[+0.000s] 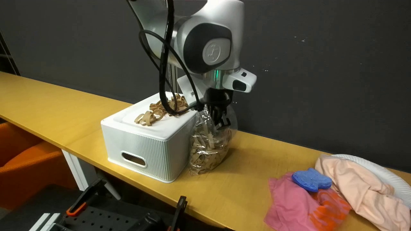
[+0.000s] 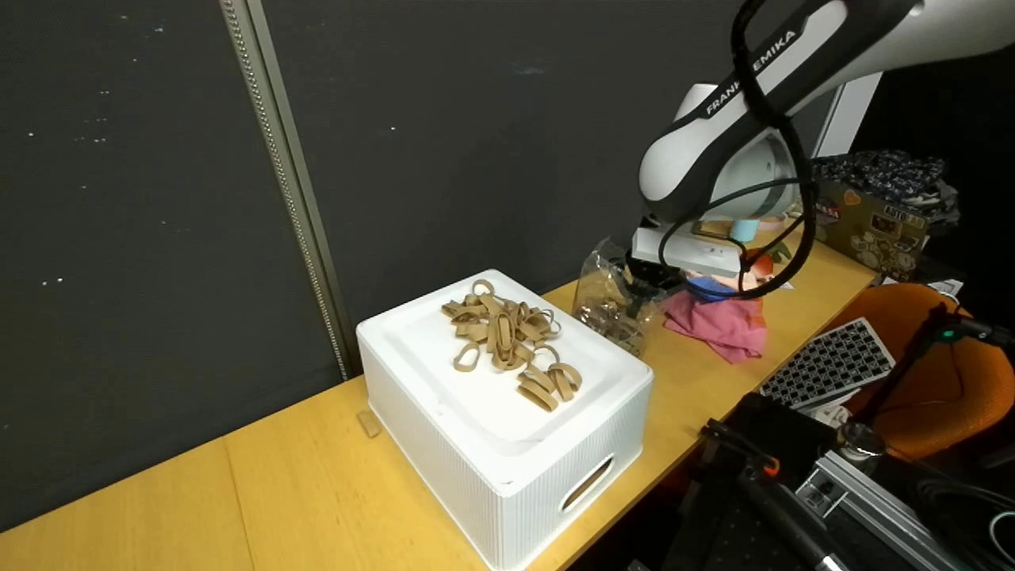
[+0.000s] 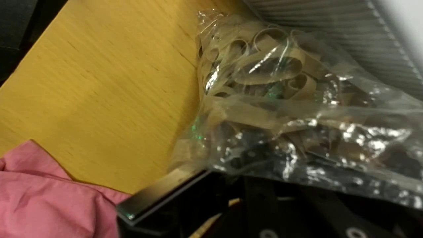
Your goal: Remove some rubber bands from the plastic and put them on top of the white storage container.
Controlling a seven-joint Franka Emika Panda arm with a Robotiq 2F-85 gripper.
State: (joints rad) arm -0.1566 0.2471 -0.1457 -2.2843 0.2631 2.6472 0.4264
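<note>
Okay, box (image 1: 141, 141) at left, loose bands (image 2: 501, 345) heaped on the lid. A few sit near the rim, so a low pass with the arm (image 1: 208, 35) could sweep them off. Just right of the box, in both exterior views: the bag (image 1: 208, 150), lots more bands (image 3: 254, 78) inside. Limp film by the look, so if the gripper (image 1: 223, 123) snags a fold while lifting, I'd expect the bag to ride up or tip and spill. Gripper is clenched, probably down in the bag mouth, though glare makes that hard to call. Can't tell whether it's pinching a band, film or nothing. Pink cloth (image 1: 290, 202) further right, well apart. Hard to see: in an exterior view the cable (image 1: 163, 61) crosses the heap and the arm hides a lid corner; in the wrist view crinkled film masks the tips, and the edge cuts off the bag's right end and most of the box.
</note>
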